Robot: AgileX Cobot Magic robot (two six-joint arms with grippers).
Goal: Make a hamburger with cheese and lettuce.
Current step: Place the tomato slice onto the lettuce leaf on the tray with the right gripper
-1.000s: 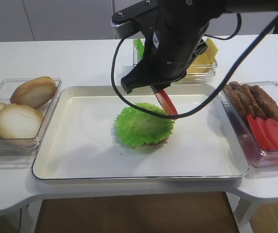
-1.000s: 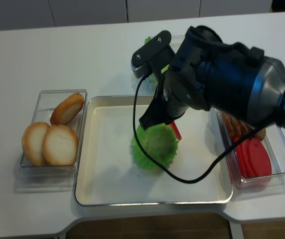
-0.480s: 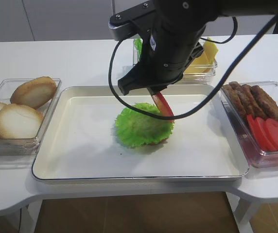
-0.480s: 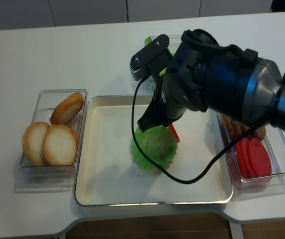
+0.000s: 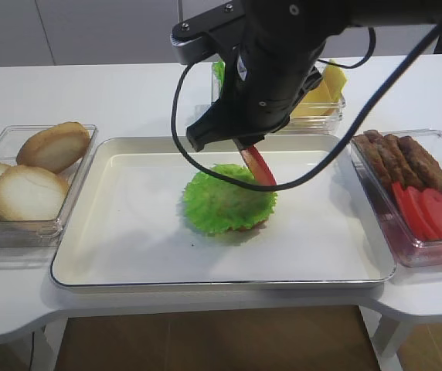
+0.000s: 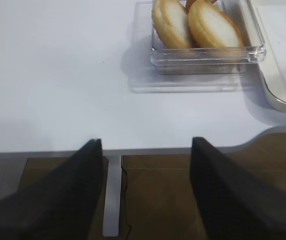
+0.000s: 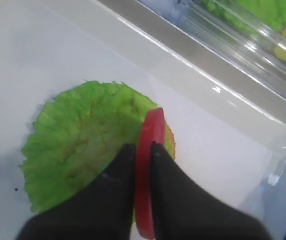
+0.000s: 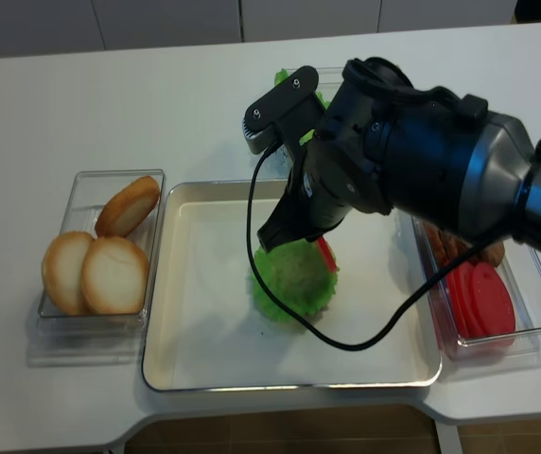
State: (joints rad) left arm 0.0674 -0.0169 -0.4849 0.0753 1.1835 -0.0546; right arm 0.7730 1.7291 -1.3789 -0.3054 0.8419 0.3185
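The hamburger (image 5: 227,202), a bun half under a frilly green lettuce leaf, lies in the middle of the white tray (image 5: 128,247). My right gripper (image 5: 246,147) is shut on a red tomato slice (image 5: 261,168) and holds it on edge just above the leaf's right rim. The right wrist view shows the gripper (image 7: 143,147), the slice (image 7: 153,125) and the leaf (image 7: 83,155). Cheese slices (image 5: 328,83) and spare lettuce (image 5: 221,76) sit in the back container, partly hidden by the arm. My left gripper (image 6: 147,142) is open and empty over the table's left front edge.
A clear box with three bun halves (image 5: 32,185) stands left of the tray. A clear box with sausages (image 5: 406,158) and tomato slices (image 5: 430,212) stands to the right. The black arm and its cable hang over the tray's back half.
My right gripper has shifted slightly left with the tomato slice, bringing it over the lettuce's right rim. The left gripper has not visibly moved.
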